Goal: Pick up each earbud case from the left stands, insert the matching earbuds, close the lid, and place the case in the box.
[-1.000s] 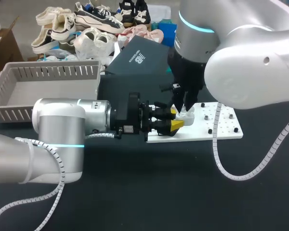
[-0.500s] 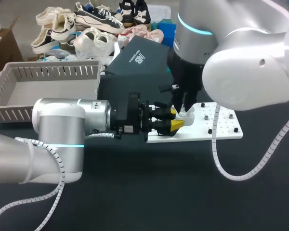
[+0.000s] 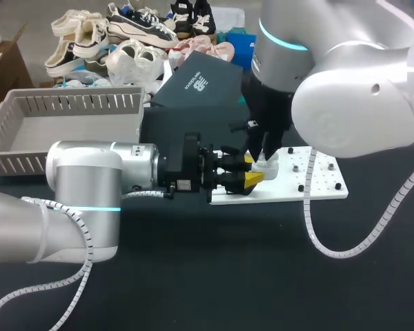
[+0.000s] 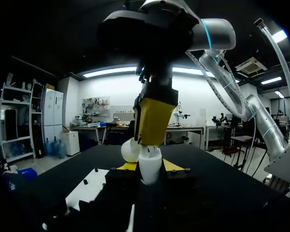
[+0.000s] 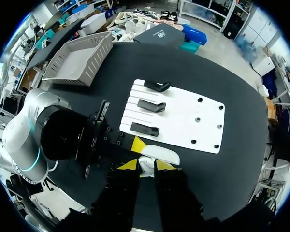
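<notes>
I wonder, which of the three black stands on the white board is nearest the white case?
The end stand, just beside the white case; the other two sit farther along the board.

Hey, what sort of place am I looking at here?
Probably a robotics lab bench: on a black table, the left gripper holds an earbud case by a white board with black stands, the right gripper at it, a grey basket nearby.
</notes>
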`<state>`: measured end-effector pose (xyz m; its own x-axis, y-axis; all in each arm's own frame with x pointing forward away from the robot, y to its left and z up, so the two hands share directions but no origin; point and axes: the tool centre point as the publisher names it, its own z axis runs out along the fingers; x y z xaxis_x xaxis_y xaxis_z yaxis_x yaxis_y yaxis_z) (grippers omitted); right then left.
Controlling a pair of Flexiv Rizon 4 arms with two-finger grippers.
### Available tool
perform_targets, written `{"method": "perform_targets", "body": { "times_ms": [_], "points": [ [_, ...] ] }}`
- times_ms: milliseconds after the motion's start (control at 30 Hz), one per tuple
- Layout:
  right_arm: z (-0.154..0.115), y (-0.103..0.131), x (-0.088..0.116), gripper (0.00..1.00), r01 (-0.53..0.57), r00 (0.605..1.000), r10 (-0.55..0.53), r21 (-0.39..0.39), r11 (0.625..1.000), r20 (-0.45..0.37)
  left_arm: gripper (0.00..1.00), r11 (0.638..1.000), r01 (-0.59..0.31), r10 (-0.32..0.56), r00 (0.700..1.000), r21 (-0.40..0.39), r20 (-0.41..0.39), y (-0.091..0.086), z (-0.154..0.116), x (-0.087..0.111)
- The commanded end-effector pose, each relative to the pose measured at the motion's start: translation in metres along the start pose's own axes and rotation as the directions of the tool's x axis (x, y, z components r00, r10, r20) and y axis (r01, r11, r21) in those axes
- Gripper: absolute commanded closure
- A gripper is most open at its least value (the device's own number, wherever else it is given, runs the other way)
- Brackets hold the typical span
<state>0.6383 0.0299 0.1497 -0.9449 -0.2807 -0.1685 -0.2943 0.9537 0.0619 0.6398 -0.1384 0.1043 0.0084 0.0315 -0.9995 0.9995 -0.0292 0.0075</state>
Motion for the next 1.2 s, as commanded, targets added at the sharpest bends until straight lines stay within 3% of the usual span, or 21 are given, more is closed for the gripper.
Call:
{"method": "perform_targets", "body": {
  "times_ms": [33, 300, 400, 467, 667, 700, 767, 867, 900, 1033, 1200],
  "points": [
    [0.003, -0.002, 0.002, 1.00, 0.000, 1.000, 0.000, 0.000, 1.000, 0.000, 1.00, 1.000, -0.002, 0.002, 1.000, -0.005, 0.001, -0.001, 0.000, 0.000],
    [0.004, -0.003, 0.005, 1.00, 0.020, 1.000, -0.020, 0.025, 0.999, -0.010, 1.00, 1.000, -0.002, 0.002, 1.000, -0.005, 0.001, -0.001, 0.000, 0.000],
    [0.005, -0.003, 0.005, 0.58, 0.023, 1.000, -0.023, 0.030, 0.999, -0.012, 1.00, 1.000, -0.002, 0.002, 1.000, -0.005, 0.001, -0.001, 0.000, 0.000],
    [0.005, -0.002, 0.005, 0.53, 0.026, 1.000, -0.025, 0.031, 0.999, -0.012, 1.00, 1.000, -0.002, 0.002, 1.000, -0.005, 0.001, -0.001, 0.000, 0.000],
    [-0.011, -0.001, 0.012, 0.51, 0.035, 0.999, -0.035, 0.024, 0.999, 0.022, 1.00, 1.000, -0.002, 0.002, 1.000, -0.005, 0.001, -0.001, 0.000, 0.000],
    [-0.015, -0.001, 0.013, 0.48, 0.035, 0.999, -0.036, 0.025, 0.999, 0.032, 1.00, 1.000, -0.002, 0.002, 1.000, -0.005, 0.001, -0.001, 0.000, 0.000],
    [-0.021, -0.002, 0.014, 0.35, 0.025, 0.998, -0.026, 0.031, 0.999, 0.056, 1.00, 1.000, -0.002, 0.002, 1.000, -0.005, 0.001, -0.001, 0.000, 0.000],
    [-0.028, -0.008, 0.013, 0.05, -0.042, 0.995, 0.038, 0.037, 0.998, 0.094, 1.00, 1.000, -0.002, 0.002, 1.000, -0.005, 0.001, -0.001, 0.000, 0.000],
    [-0.030, -0.012, 0.011, 0.00, -0.080, 0.992, 0.076, 0.036, 0.996, 0.105, 1.00, 1.000, -0.002, 0.002, 1.000, -0.005, 0.001, -0.001, 0.000, 0.000],
    [-0.026, -0.030, -0.007, 0.00, -0.295, 0.947, 0.287, 0.036, 0.955, 0.140, 1.00, 1.000, -0.002, 0.002, 1.000, -0.005, 0.001, -0.001, 0.000, 0.000],
    [-0.019, -0.045, -0.020, 0.00, -0.441, 0.890, 0.429, 0.049, 0.896, 0.153, 1.00, 1.000, -0.002, 0.002, 1.000, -0.005, 0.001, -0.001, 0.000, 0.000]
  ]
}}
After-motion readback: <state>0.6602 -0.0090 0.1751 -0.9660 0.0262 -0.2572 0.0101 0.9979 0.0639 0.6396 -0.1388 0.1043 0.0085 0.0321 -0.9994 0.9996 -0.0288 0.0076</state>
